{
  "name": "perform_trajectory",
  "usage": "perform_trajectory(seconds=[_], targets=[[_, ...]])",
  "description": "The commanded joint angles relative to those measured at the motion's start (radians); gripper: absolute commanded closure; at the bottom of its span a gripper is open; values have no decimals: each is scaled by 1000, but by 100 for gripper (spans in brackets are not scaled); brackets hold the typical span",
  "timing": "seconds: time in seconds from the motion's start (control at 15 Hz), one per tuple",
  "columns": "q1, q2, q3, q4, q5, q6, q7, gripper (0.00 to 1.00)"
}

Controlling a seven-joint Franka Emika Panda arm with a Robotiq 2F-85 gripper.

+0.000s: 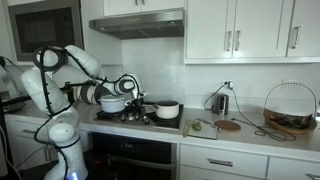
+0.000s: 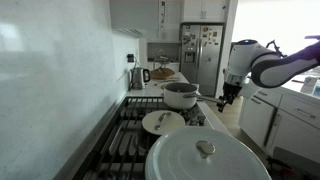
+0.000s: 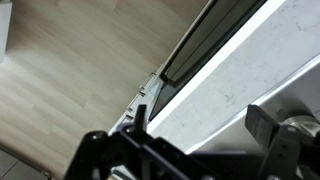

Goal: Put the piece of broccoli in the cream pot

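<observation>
The gripper [image 2: 227, 98] hangs at the front edge of the stove [image 2: 128, 140]. Its jaws are released and wide apart, and the wrist view shows nothing between them. A small dark-green lump, apparently the piece of broccoli [image 1: 195, 127], lies on the worktop [image 1: 250, 133] just beside the stove. The cream pot [image 1: 168, 110] stands on the stove, at the end nearest that lump.
</observation>
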State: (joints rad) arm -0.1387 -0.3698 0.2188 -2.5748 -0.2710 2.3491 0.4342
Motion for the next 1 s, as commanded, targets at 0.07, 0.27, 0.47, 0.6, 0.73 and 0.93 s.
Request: perform_trajectory(seconds=[0.07, 0.27, 0.47, 0.6, 0.73, 0.93], targets=[[24, 2, -23, 2, -11, -4, 7, 0], [24, 2, -23, 2, -11, -4, 7, 0], [24, 7, -30, 27, -10, -4, 17, 0], [25, 9, -38, 58, 0, -22, 15, 0], [23, 11, -48, 88, -1, -21, 18, 0], [17, 16, -69, 146, 9, -48, 14, 0]])
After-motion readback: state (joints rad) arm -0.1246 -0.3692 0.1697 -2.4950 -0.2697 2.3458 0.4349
